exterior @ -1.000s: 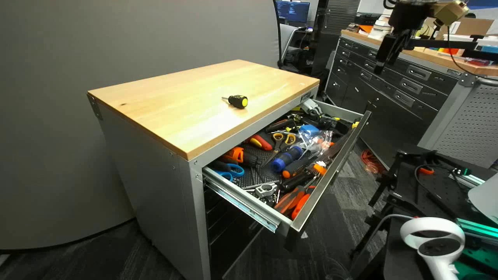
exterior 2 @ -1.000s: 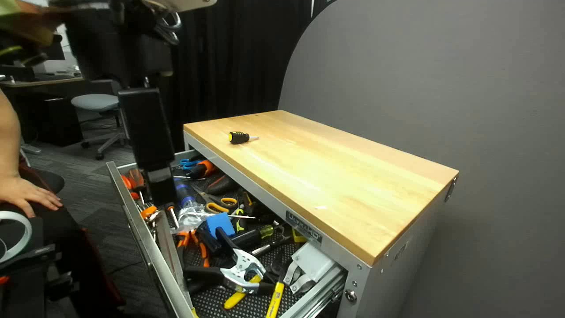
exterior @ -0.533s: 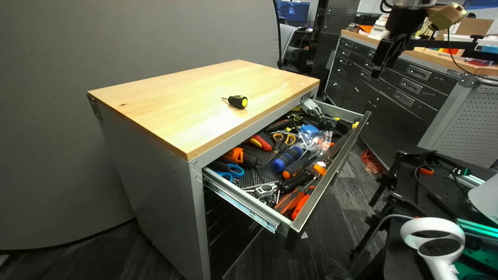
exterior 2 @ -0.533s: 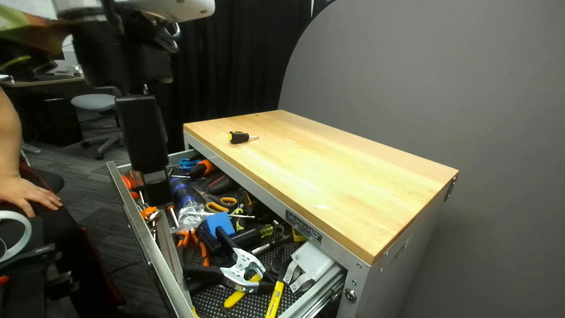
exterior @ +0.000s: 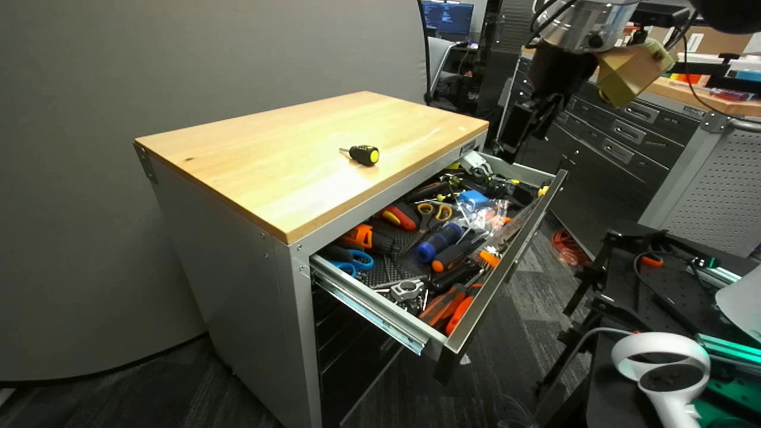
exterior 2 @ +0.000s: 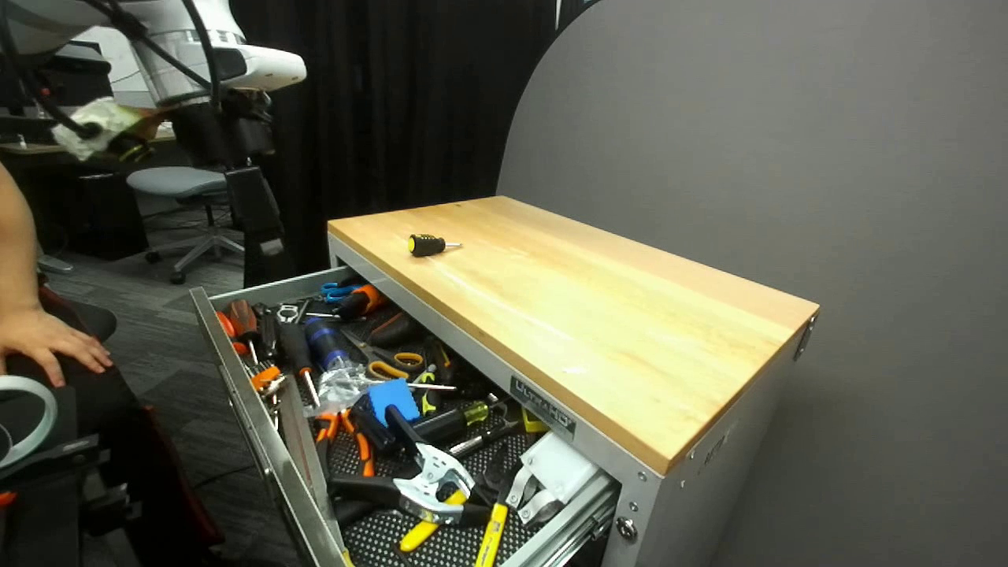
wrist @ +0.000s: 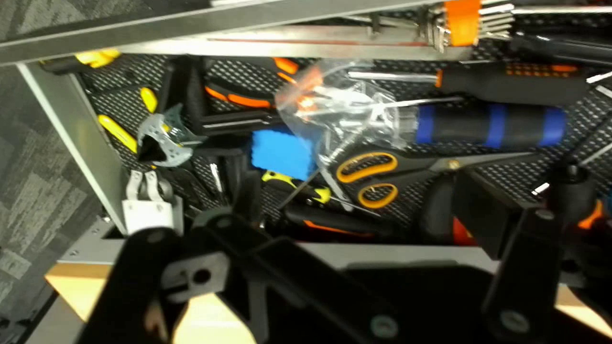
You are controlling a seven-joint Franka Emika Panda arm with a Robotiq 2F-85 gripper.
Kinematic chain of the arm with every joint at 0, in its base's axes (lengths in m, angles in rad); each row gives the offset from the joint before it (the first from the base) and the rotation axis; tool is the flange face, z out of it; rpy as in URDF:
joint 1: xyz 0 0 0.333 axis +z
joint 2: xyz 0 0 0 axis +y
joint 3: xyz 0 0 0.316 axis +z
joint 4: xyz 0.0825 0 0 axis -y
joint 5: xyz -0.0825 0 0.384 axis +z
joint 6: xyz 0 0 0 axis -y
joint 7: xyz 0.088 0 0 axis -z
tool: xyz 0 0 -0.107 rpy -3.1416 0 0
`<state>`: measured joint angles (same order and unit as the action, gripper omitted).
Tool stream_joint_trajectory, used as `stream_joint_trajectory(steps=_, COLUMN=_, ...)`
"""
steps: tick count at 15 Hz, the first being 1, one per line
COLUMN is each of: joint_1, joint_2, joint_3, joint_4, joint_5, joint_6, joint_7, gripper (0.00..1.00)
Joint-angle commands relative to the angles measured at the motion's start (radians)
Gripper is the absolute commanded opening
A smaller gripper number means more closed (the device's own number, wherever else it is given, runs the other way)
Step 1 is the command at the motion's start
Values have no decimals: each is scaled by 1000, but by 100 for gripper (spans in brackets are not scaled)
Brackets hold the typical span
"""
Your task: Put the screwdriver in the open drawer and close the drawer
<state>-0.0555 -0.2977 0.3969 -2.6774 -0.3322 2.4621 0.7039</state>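
Observation:
The screwdriver [exterior: 364, 155], stubby and black with a yellow end, lies on the wooden cabinet top near the drawer side. It also shows in an exterior view [exterior 2: 427, 245]; it is out of the wrist view. The grey metal drawer [exterior: 508, 260] is pulled out and full of tools; its front rim also shows in the wrist view [wrist: 143, 31]. My gripper [exterior: 508, 153] is in the air above the drawer area, apart from the screwdriver. In the wrist view the gripper [wrist: 363, 196] has its fingers wide apart, with nothing between them.
The wood cabinet top [exterior: 285, 160] is level, its edge beside the drawer. A clamp [exterior 2: 433, 480] and scissors [wrist: 368, 167] are among the drawer's tools. A person's hand [exterior 2: 55, 346] rests nearby. A white controller [exterior: 666, 368] lies on a black cart. A grey partition [exterior: 238, 53] stands behind the cabinet.
My gripper has come left and lower in an exterior view, nearer the cabinet; in another it has moved farther from the camera. Screwdriver and drawer have not moved.

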Motion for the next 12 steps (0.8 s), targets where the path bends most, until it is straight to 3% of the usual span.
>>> stream_joint_trajectory(steps=1, joint_1=-66, joint_2=215, joint_3=108, joint_4=169, joint_5=-194, joint_6=92, joint_7=273, gripper=100)
stream_joint_trajectory(steps=3, joint_1=-85, joint_2=312, joint_3=121, joint_4=248, joint_5=-323, joint_6=128, joint_7=427, gripper=100)
stream_joint_trajectory(steps=7, joint_1=-77, joint_2=526, joint_3=72, joint_4=419, joint_5=-480, joint_6=164, joint_7=580, gripper=100)
stream_joint_trajectory(steps=10, joint_1=-57, joint_2=672, joint_3=36, joint_4=552, joint_5=-515, joint_6=181, joint_7=604, gripper=100)
stream_joint_trajectory(steps=12, joint_1=-59, joint_2=757, joint_3=42, joint_4=634, joint_5=-473, joint_6=187, joint_7=564, gripper=100)
